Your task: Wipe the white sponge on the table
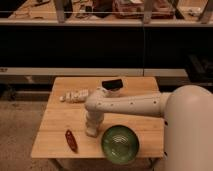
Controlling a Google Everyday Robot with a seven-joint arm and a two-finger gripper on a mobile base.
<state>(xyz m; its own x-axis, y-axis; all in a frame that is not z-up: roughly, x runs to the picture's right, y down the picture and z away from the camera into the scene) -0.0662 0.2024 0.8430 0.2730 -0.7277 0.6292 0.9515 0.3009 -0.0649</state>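
The table [55,125] has a light wooden plank top and stands in the middle of the camera view. My white arm reaches in from the right, bends at the elbow and points straight down. My gripper [91,131] is at the table top, left of the green bowl [120,144]. An off-white lump at its lower end, resting on the wood, looks like the white sponge [92,134]. It is close to the arm's colour, so its outline is hard to separate from the gripper.
An elongated lumpy white object [75,96] lies at the table's back left. A black flat object [112,83] lies at the back middle. A small red object [71,140] lies at the front left. A long dark bench [105,22] with clutter runs behind.
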